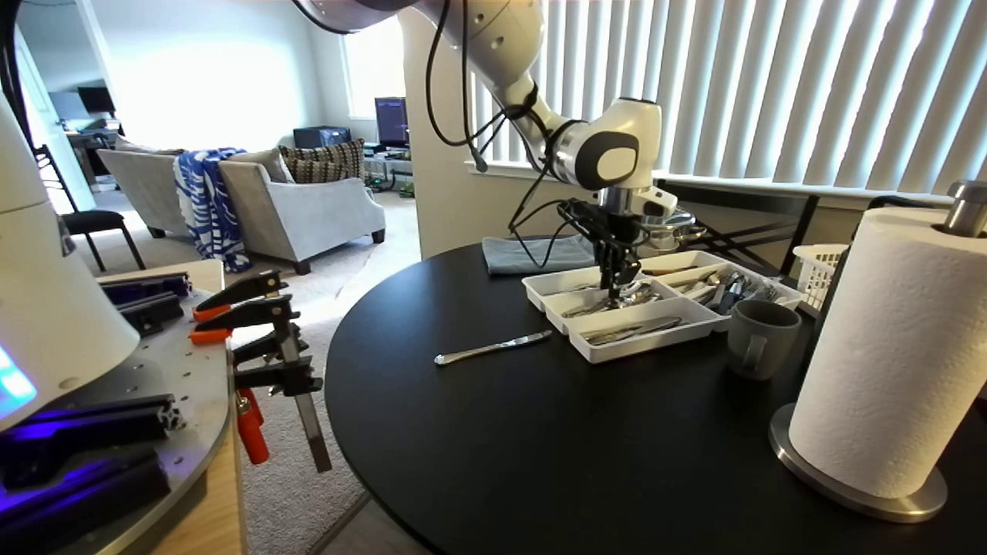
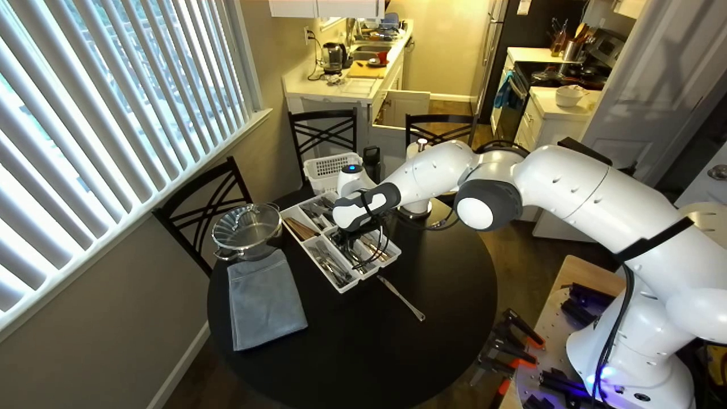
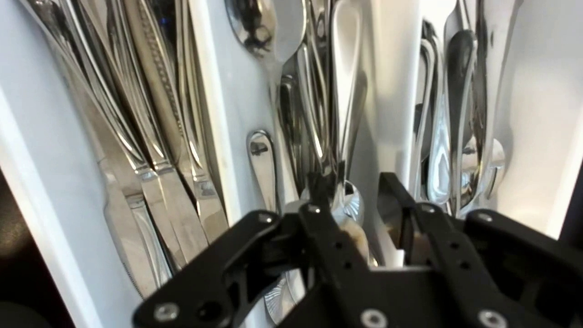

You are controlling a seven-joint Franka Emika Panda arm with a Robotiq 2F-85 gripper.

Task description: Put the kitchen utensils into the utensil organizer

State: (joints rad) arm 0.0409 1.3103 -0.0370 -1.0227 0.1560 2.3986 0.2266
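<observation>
A single silver knife lies on the black table, outside the organizer, in both exterior views (image 1: pixel 493 349) (image 2: pixel 401 297). The white utensil organizer (image 1: pixel 655 344) stands beyond it, also in an exterior view (image 2: pixel 351 286), with several silver utensils in its long compartments. In the wrist view its white divider (image 3: pixel 218 127) separates knives (image 3: pixel 159 182) at left from spoons (image 3: pixel 346 68) in the middle. My gripper (image 3: pixel 355 191) is open, fingers down at the middle compartment, one finger over the cutlery. Nothing shows clamped between the fingertips. In an exterior view the gripper (image 1: pixel 614 291) is low over the organizer.
A dark grey cup (image 1: pixel 759 339) stands against the organizer's near side. A paper towel roll (image 1: pixel 887 354) stands close by. A folded grey cloth (image 2: pixel 265 304) and a glass-lidded metal pot (image 2: pixel 248 230) lie on the organizer's other side. A white basket (image 2: pixel 329 167) stands behind.
</observation>
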